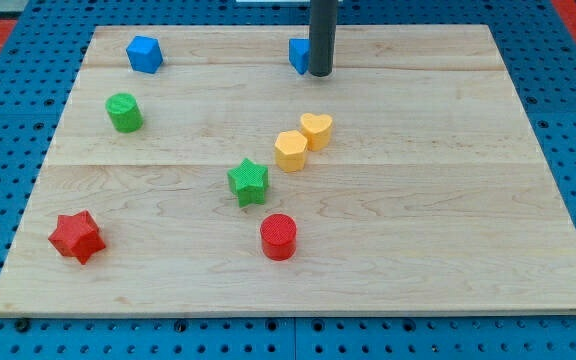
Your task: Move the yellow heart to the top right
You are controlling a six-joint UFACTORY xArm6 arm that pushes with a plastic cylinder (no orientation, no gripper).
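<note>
The board is pale wood, planks joined in long bands with fine grain, lying on a blue pegboard dotted with holes. The blocks look like smooth, matte plastic.

The yellow heart sits a little above the frame's centre, its lobes rounded, touching or just beside a yellow hexagon at its lower left. A green star lies lower left of that pair, and a red cylinder stands below the star, apart from it. A red star is at the lower left of the frame. A green cylinder stands at the upper left, with a blue block, faceted, above it near the top edge.

I have no jaws to open or close and I hold nothing: I end in a smooth dark rod. My tip rests at the top centre of the frame, directly above the heart and well apart from it. A second blue block shows at the rod's left, partly hidden; whether I touch it I cannot tell.
</note>
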